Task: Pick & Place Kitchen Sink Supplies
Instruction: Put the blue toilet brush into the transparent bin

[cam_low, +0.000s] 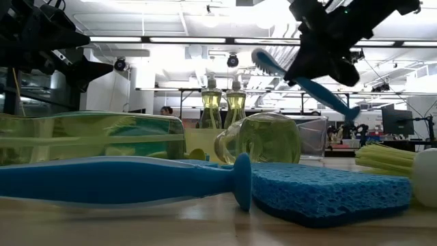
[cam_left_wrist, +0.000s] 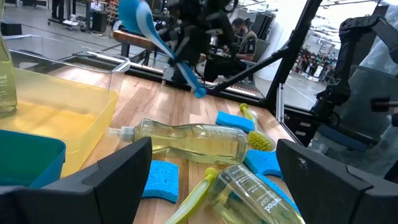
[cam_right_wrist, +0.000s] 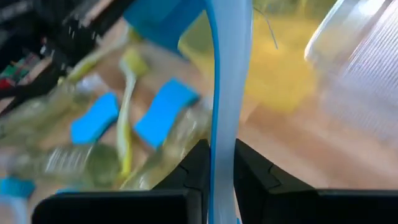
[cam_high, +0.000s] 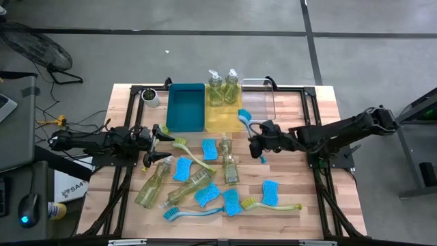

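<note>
- My right gripper's (cam_high: 258, 145) fingers pinch the handle of the blue dish brush (cam_high: 250, 127), which hangs in the air near the yellow bin (cam_high: 220, 117) and the clear bin (cam_high: 265, 102), head toward the bins.
- The grip sits around the middle of a slick handle, so I judge the brush could pivot or slide out if I swing fast.
- The head could clip a bin rim or the standing soap bottles (cam_high: 223, 87); the blurred wrist view makes clearance hard to judge.
- My right arm reaches in from the table's right side, stretched nearly flat.
- My left gripper (cam_high: 156, 137) waits, fingers spread wide, above the left-hand clutter.
</note>
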Tool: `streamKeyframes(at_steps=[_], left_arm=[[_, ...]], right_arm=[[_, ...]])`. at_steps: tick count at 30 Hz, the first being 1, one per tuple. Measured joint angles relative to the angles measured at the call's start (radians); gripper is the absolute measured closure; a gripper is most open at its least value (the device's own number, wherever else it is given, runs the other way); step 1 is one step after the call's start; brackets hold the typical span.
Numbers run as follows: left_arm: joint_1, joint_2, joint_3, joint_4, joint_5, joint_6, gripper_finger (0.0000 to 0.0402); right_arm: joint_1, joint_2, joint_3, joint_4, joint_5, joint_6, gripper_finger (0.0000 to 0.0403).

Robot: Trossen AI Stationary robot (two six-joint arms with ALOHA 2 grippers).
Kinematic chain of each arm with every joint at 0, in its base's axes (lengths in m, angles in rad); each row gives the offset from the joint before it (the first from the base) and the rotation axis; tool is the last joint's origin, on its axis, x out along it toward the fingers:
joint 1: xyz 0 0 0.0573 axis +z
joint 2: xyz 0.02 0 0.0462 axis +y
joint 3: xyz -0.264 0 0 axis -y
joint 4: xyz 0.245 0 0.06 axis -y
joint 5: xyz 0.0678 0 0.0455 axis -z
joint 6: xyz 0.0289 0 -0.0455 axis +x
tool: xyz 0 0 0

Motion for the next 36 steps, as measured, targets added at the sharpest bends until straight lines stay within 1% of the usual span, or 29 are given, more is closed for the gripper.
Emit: streamKeyframes(at_steps=[5,13,16,18,22,26,32,36], left_arm=[[0.0,0.0,0.0,0.0,0.0,0.0,0.0062],[0.0,0.0,0.0,0.0,0.0,0.0,0.0062],[0.0,0.0,0.0,0.0,0.0,0.0,0.0062],[0.0,0.0,0.0,0.0,0.0,0.0,0.0062],[0.0,0.0,0.0,0.0,0.0,0.0,0.0062],[0.0,0.0,0.0,0.0,0.0,0.0,0.0062],[0.0,0.0,0.0,0.0,0.0,0.0,0.0062],[0.0,0.0,0.0,0.0,0.0,0.0,0.0062]], right_arm=[[-0.088,-0.06,0.011,0.017,0.04,-0.131,0.0354],[-0.22,-0.081,0.151,-0.018,0.158,-0.392,0.0363],[-0.293,-0.079,0.181,-0.016,0.159,-0.468,0.0357],[-0.348,-0.079,0.183,-0.02,0.157,-0.473,0.0351],[-0.47,-0.073,0.174,-0.054,0.099,-0.489,0.0355],[-0.566,-0.035,0.174,-0.046,0.058,-0.508,0.0363],[-0.662,0.07,0.174,0.055,-0.076,-0.566,0.0346],[-0.701,0.117,0.176,0.085,-0.166,-0.584,0.0355]])
